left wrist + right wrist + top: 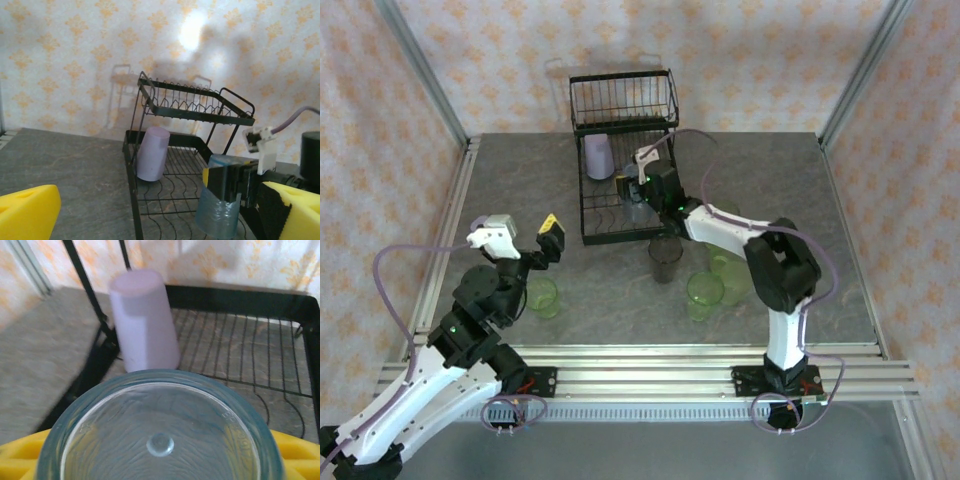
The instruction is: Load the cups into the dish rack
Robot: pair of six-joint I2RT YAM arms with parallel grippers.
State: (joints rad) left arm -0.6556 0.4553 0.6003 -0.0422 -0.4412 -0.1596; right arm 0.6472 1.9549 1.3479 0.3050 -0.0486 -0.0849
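The light blue cup [160, 440] is sitting base-up in the closed pads of the right gripper [638, 186], low over the dish rack [620, 100] tray, just beside the inverted lavender cup [145, 320]. The left gripper [545, 240] is hanging wide open and empty. The dark grey cup [666, 258] and several green cups [715, 280] are standing on the table [520, 180], so most of the loading is probably left.

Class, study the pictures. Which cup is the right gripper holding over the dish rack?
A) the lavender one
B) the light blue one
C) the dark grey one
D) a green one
B: the right gripper is closed around the light blue cup above the dish rack tray, while the lavender cup stands free in the rack.
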